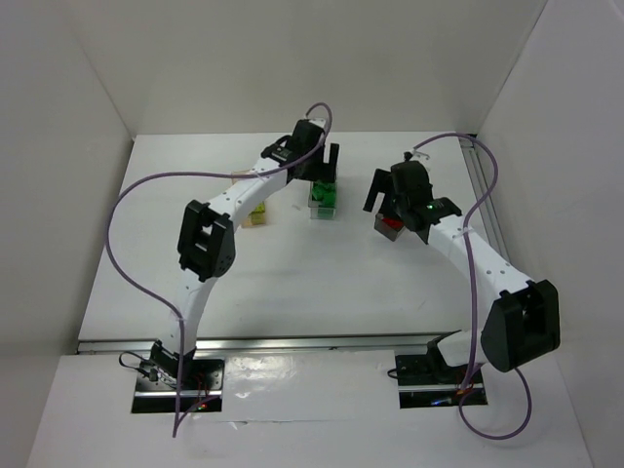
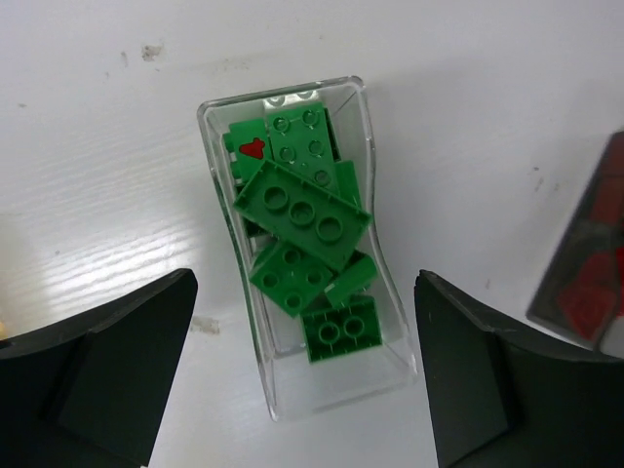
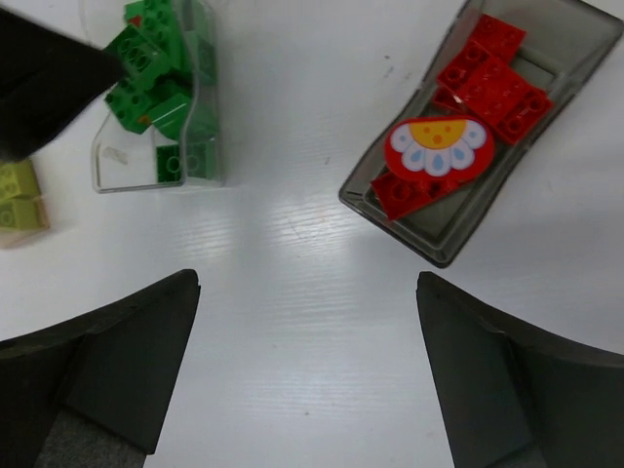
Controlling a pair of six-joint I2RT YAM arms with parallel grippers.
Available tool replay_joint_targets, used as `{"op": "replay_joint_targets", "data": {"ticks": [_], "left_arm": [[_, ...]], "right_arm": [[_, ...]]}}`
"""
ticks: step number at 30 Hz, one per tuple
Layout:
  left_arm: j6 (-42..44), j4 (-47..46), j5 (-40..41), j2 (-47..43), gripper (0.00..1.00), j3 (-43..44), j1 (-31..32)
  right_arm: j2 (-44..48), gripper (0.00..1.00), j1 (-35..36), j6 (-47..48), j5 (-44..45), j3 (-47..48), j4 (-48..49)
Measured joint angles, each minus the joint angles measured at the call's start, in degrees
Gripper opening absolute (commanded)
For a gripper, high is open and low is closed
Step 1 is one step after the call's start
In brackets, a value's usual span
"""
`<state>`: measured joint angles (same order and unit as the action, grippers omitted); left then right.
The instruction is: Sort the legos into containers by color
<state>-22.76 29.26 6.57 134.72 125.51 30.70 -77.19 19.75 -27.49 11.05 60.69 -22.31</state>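
The clear bin (image 2: 386, 322) holds several green legos (image 2: 302, 216); it also shows in the top view (image 1: 324, 199) and the right wrist view (image 3: 109, 156). My left gripper (image 2: 304, 375) is open and empty, hovering straight above this bin. The smoky grey bin (image 3: 575, 58) holds several red legos (image 3: 492, 78), one with a flower print (image 3: 437, 144); in the top view it (image 1: 390, 226) sits under my right wrist. My right gripper (image 3: 307, 366) is open and empty over bare table. The orange-tan bin (image 1: 259, 215) holds yellow-green legos (image 3: 19, 195).
White walls enclose the table on the left, back and right. A metal rail (image 1: 483, 190) runs along the right side. Purple cables loop from both arms.
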Motion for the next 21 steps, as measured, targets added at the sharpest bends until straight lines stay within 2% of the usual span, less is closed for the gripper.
{"op": "replay_joint_targets", "data": {"ticks": [5,13,17,21], "left_arm": [[0.0,0.59,1.79,-12.81,1.0,-6.84,0.2],[-1.7,0.52,4.92,-38.64,1.0,-24.48,-1.92],[-3.06,1.84,6.32,-44.61,1.0,-33.33,-3.93],[-3.17,3.61,7.28,-46.14,1.0,-38.29,-4.68]], "right_arm": [[-0.57,1.0,0.0,-2.54,8.2,3.45,-5.46],[-0.66,1.0,0.0,-7.43,20.79,5.14,-12.96],[-0.39,1.0,0.0,-8.74,23.15,5.14,-16.04],[1.7,1.0,0.0,-9.27,24.04,4.42,-17.38]]}}
